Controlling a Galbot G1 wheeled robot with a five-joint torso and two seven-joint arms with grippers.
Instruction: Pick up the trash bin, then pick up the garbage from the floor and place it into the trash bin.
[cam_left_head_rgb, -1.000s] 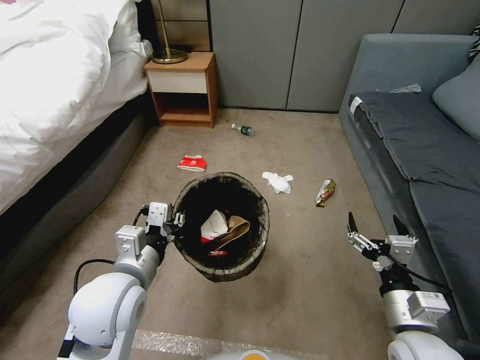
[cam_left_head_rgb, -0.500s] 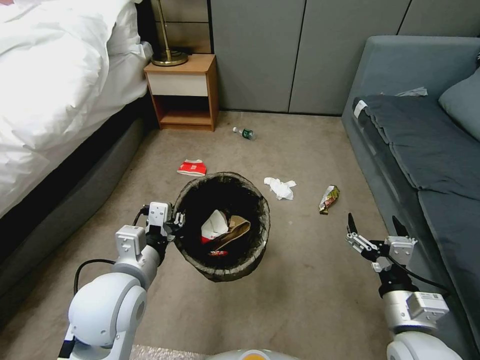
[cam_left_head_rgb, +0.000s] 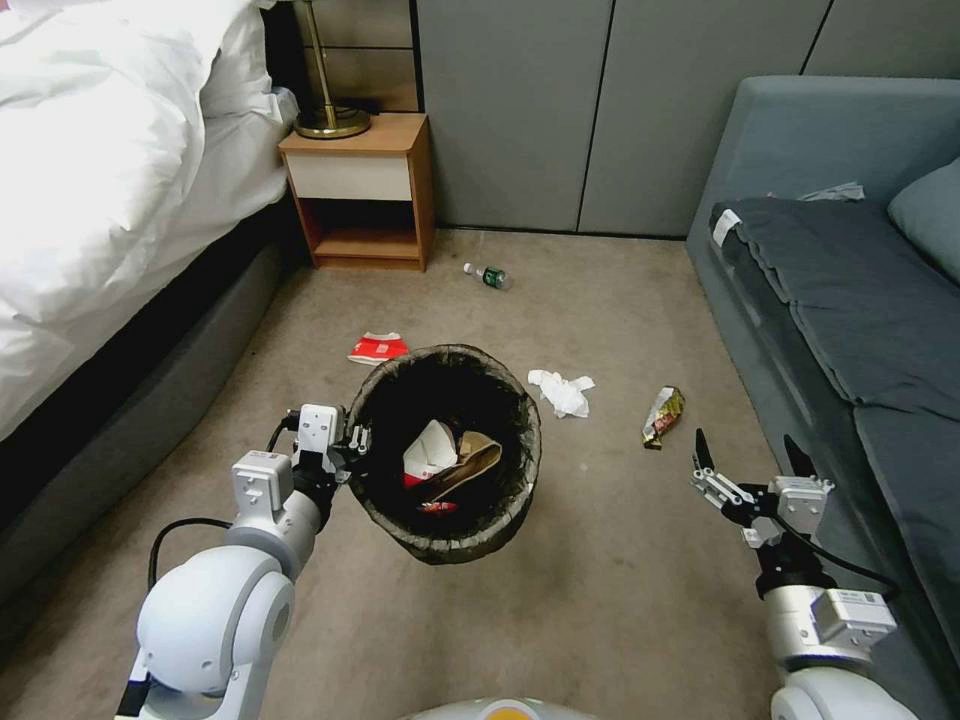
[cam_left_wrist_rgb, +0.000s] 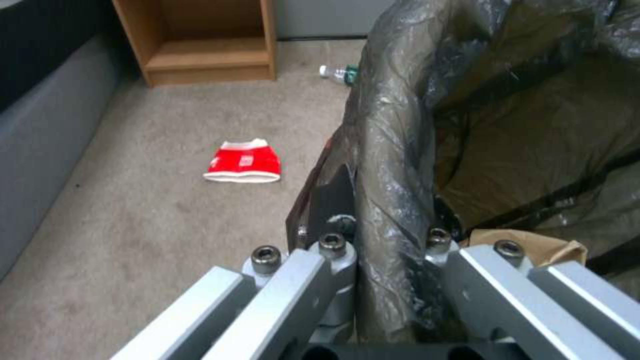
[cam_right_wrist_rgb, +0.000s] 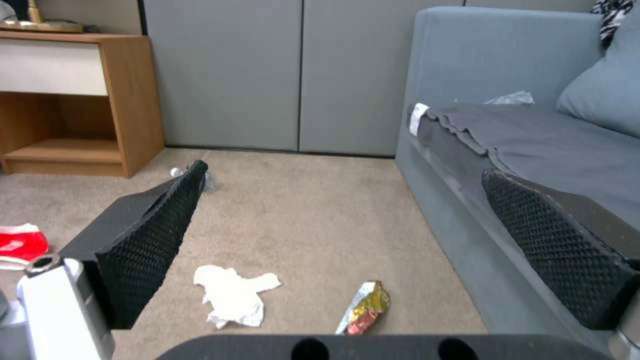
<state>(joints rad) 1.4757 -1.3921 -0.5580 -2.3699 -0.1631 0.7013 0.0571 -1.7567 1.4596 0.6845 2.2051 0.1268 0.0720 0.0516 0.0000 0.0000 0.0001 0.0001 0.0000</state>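
Black-lined trash bin (cam_left_head_rgb: 445, 450) at frame centre pinched by left gripper (cam_left_head_rgb: 352, 440), mouth up for garbage; right gripper (cam_left_head_rgb: 745, 455) lower right, spread wide, ready for snack wrapper (cam_left_head_rgb: 662, 416).

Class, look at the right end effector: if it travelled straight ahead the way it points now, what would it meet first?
Most likely the grey wall panels or the sofa's far end, as the right end effector points level, well above the snack wrapper on the carpet; the white tissue lies off to one side. Depth is uncertain.

Trash bin (cam_left_head_rgb: 447, 520) rim hides part of red packet (cam_left_head_rgb: 377, 348); bottle (cam_left_head_rgb: 489, 276) label too small to read.
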